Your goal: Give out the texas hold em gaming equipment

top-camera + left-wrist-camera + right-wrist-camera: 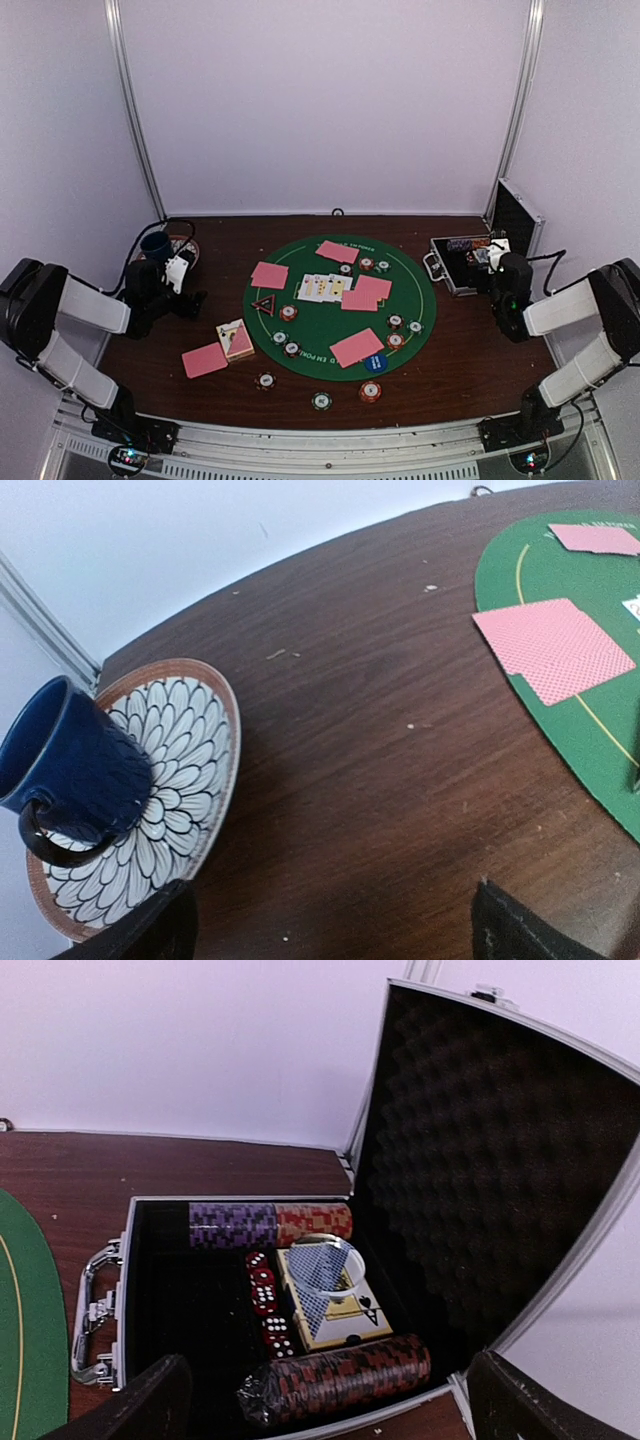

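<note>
Cards (pixel 357 347) pink-backed, chips (pixel 370 391) round, striped

Green felt mat (pixel 320 325): white lettering curves along its near and far rim; only a fragment like "EM POKE" can be read, the rest is too small.
Card box (pixel 330 1310) in the metal case (pixel 500 1160): a black spade sign at its near corner; the gold print beside it is unreadable.
Dice (pixel 265 1295): white pips on red, counts unclear.
Face-up cards (pixel 322 288): marks too small to read.
Poker chips (pixel 370 391): no value legible.
</note>
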Controlling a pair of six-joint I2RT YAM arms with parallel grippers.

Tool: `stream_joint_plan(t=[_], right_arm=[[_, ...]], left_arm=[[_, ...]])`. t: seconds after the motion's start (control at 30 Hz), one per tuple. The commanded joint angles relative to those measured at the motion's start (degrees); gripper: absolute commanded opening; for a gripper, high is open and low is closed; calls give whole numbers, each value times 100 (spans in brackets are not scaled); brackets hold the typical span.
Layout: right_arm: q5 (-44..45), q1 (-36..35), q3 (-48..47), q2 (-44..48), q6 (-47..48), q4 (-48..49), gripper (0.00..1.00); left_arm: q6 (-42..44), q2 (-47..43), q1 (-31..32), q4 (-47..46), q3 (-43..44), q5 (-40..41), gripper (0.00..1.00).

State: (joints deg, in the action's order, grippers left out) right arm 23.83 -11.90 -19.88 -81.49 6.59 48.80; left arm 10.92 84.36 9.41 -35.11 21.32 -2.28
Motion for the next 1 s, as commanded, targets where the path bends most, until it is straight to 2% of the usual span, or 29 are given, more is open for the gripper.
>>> stream_joint_plan(t=[0.0,0.07,0.13,0.17,0.2,0.23,0.3,0.43,0.5,0.97], right_arm=[[-507,105,60,-425,236,920,99],[-622,236,90,-440,73,934,99],[-884,395,140,-475,-39,997,100],[-983,444,175,-580,-82,1081,100],[-1111,473,213,-759,-68,1333,100],[-1164,473,205,-891,30,1598,100],[-1193,553,-30,-727,-164,843,100],[-1409,917,-278,-728,-533,360,99],[-1416,928,-219,-796,-471,645,100],[-1512,918,-286,-798,-423,505,99]], left_arm=[[-448,-29,-332,-1015,-108,49,98],[-624,82,-461,-1668,-395,71,98],[-627,696,-488,-3060,-794,114,98],[-646,557,-485,-2815,-701,135,98],[-721,421,-489,-2107,-505,324,98],[-789,546,-504,-1988,-343,479,97],[-924,497,-644,-1579,-173,360,97],[-1030,536,-698,-1519,-117,393,98],[-1032,538,-698,-1550,-135,421,98],[-1030,542,-698,-1617,-144,431,98]])
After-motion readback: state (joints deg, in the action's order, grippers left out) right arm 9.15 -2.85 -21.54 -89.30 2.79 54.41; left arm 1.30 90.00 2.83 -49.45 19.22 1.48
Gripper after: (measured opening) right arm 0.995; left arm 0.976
